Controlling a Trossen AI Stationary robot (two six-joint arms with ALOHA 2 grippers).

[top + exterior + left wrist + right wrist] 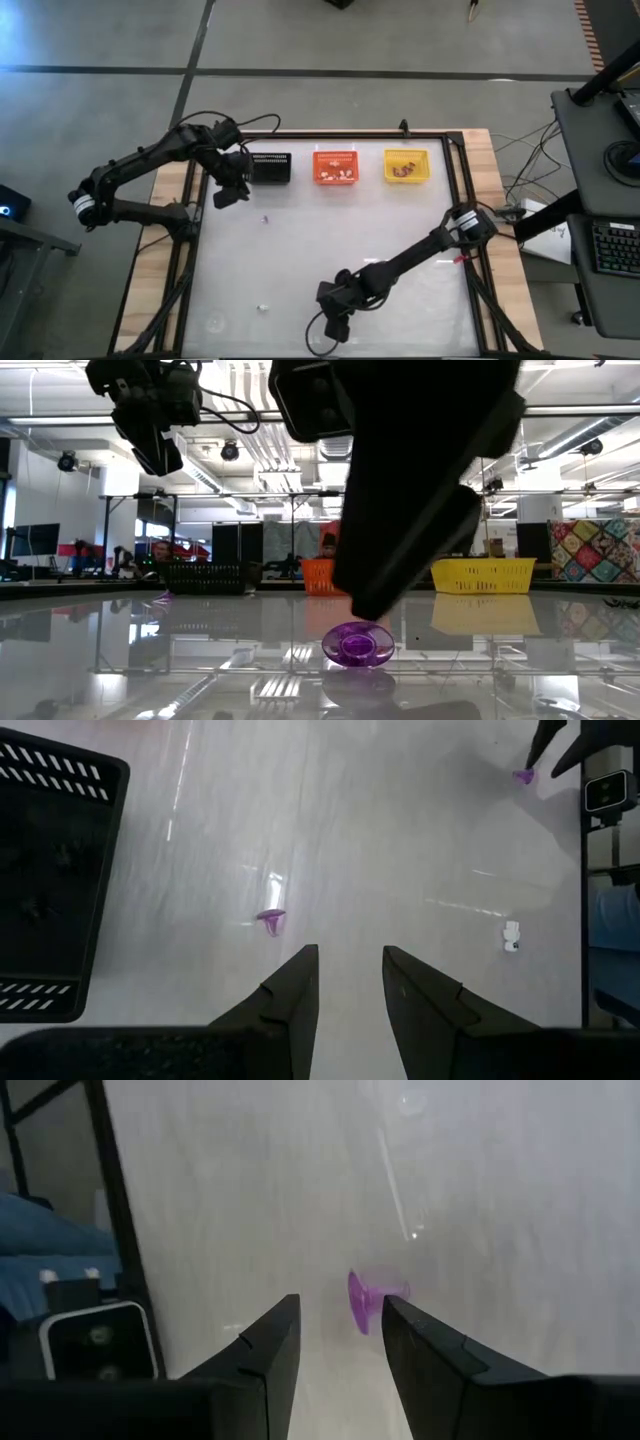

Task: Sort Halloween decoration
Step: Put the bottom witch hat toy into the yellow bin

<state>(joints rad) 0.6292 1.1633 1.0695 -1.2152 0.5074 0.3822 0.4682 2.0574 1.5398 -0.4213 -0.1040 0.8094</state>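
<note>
The right gripper (340, 1345) hangs low over the near part of the table (330, 240), and its two fingers are spread apart with nothing between them. A small purple piece (362, 1300) lies on the table just past the fingertips, in line with the gap, not touched. In the low view this purple piece (358, 644) sits right under the big dark arm, which hides much of the room behind it. The left gripper (350, 982) is up high near the far side, beside the black basket (268, 168), and its fingers are spread too, holding nothing. Another purple piece (270, 919) lies ahead of its fingertips, a little to one side of the gap. A tiny white bit (511, 935) lies farther off. The orange basket (336, 166) and the yellow basket (406, 165) stand in a row with the black one, each with small pieces inside.
</note>
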